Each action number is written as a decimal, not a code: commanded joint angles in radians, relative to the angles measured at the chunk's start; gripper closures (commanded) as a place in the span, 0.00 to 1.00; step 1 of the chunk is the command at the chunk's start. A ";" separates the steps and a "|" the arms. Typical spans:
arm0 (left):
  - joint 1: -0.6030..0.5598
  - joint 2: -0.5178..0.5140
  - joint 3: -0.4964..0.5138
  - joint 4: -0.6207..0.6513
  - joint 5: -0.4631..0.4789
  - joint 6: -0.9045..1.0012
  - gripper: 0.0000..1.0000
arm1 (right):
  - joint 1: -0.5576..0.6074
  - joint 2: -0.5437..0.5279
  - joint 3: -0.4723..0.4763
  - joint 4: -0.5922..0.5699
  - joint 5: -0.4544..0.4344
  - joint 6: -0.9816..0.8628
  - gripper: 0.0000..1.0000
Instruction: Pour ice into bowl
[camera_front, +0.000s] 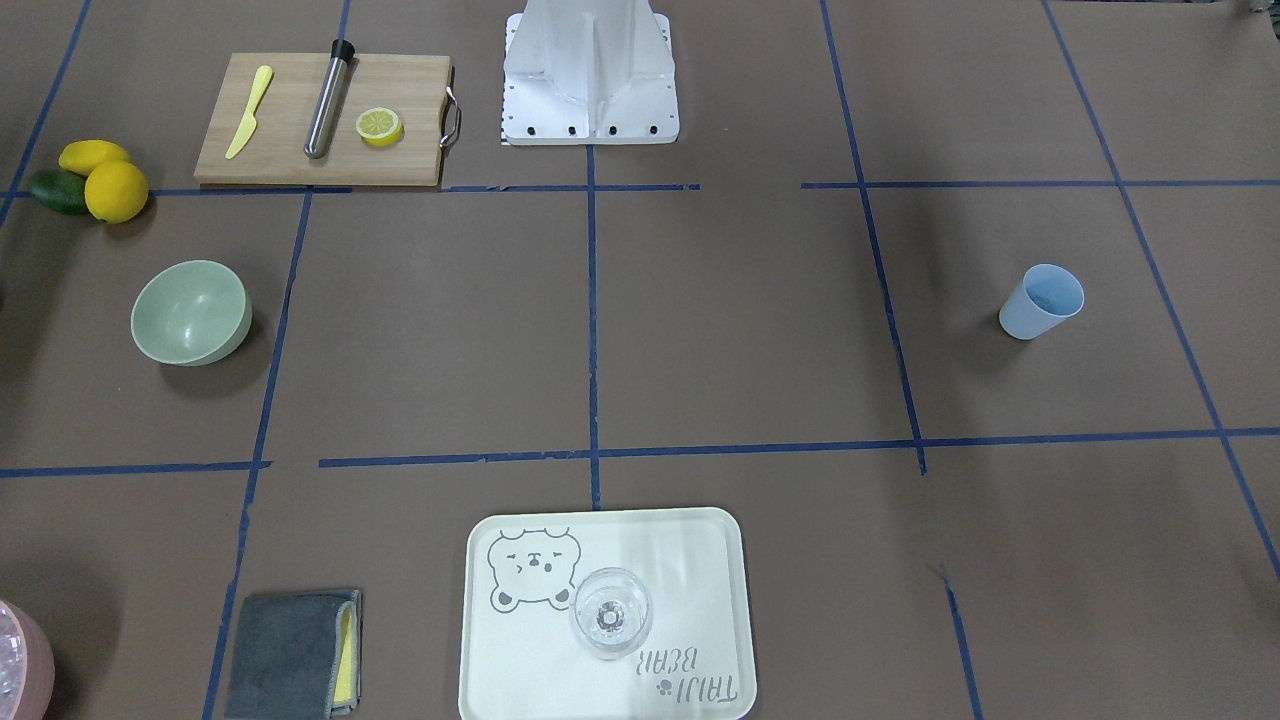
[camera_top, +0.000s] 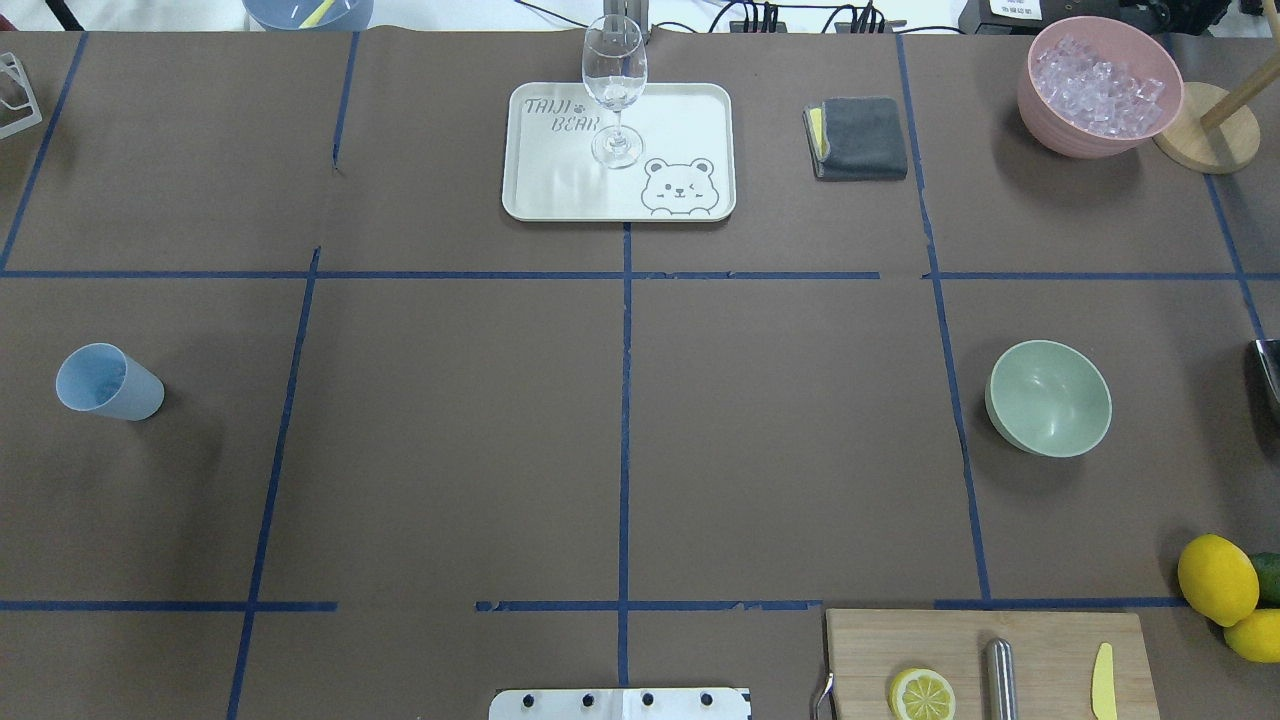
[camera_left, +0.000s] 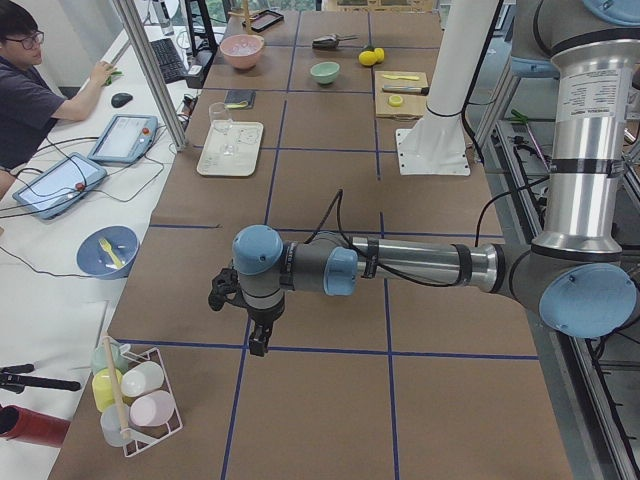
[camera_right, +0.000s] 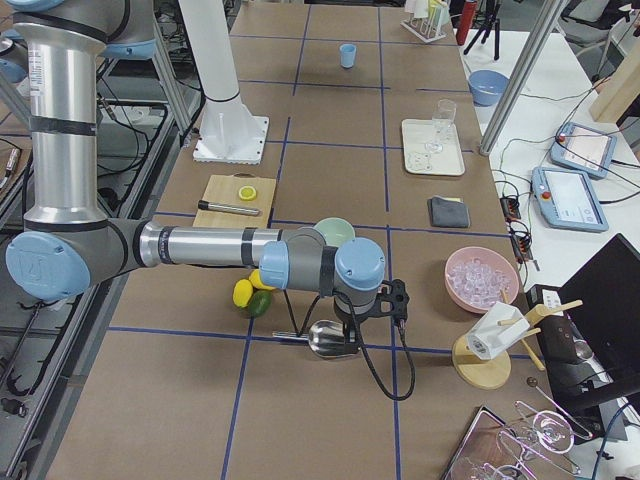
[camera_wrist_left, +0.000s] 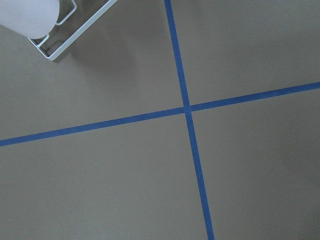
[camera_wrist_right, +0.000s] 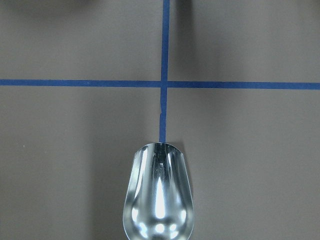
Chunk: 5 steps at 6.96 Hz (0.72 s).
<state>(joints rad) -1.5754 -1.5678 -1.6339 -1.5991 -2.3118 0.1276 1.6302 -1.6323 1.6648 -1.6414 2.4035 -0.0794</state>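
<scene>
Steel scoop (camera_wrist_right: 159, 200) by right claw (camera_right: 347, 338), left claw (camera_left: 258, 347) over table (camera_left: 330, 420), both empty, cannot tell if either is open; ice (camera_top: 1098, 82) apart from bowl (camera_top: 1048, 398)

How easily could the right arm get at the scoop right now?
Probably easily. The right gripper hangs right over the scoop, which lies in the open with nothing on it or close around it. They don't touch.

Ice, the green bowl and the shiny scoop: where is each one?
ice (camera_top: 1100, 80): overhead view, middle of the pile of cubes.
green bowl (camera_top: 1048, 412): overhead view, its bare inside bottom.
scoop (camera_wrist_right: 159, 200): right wrist view, its shiny hollow.
</scene>
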 joint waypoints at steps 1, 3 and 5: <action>0.000 0.002 0.003 -0.001 0.000 0.003 0.00 | 0.000 0.005 0.007 0.000 0.000 0.004 0.00; 0.000 -0.015 -0.003 -0.001 -0.006 0.003 0.00 | 0.002 0.037 0.056 0.000 0.000 0.004 0.00; 0.002 -0.049 -0.113 -0.001 -0.005 -0.012 0.00 | -0.009 0.116 0.101 -0.003 0.019 0.184 0.00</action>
<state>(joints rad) -1.5744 -1.5970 -1.6805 -1.6000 -2.3162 0.1277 1.6278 -1.5617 1.7344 -1.6412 2.4109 -0.0001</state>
